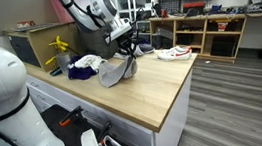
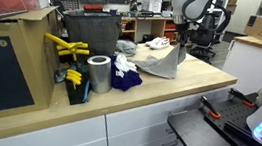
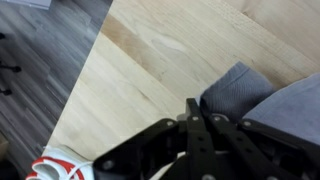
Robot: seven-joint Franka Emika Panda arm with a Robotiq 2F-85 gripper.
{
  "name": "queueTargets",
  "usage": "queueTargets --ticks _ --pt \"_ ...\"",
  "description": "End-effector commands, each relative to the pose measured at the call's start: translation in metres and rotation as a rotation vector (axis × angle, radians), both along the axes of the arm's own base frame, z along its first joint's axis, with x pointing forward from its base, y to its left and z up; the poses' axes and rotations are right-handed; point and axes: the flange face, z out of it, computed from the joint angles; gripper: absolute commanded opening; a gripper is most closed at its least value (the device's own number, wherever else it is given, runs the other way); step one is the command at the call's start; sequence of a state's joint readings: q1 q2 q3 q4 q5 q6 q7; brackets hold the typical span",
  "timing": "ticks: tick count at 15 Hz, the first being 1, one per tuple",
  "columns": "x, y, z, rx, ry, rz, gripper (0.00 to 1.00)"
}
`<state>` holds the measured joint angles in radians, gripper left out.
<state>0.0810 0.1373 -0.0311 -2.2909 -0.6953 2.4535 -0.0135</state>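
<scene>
— How far along are you?
— Partly, I'd judge. The counter (image 1: 153,98) bears a large part of the grey cloth (image 1: 116,71). The rest hangs lifted, slanting down from my pincer (image 1: 126,48).
— And the pincer?
— Clenched on the cloth's top fold. In the wrist view its fingers (image 3: 193,130) nearly meet.
</scene>
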Motion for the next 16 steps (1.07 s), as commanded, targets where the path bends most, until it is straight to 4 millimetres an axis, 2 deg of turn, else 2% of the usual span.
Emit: queueTargets --ticks 1,5,10,11,13,16 --pt "0.001 0.01 0.038 -0.022 0.066 0.194 0.01" --pt "-0.001 0.013 0.059 -0.072 0.151 0.408 0.01" --pt "-0.007 0.007 0.069 -0.156 0.266 0.654 0.01" --pt "-0.007 0.006 0.072 -0.172 0.287 0.702 0.27" --pt "-0.008 0.003 0.079 -0.191 0.314 0.782 0.33" --pt "-0.009 0.0 0.089 -0.207 0.335 0.864 0.55"
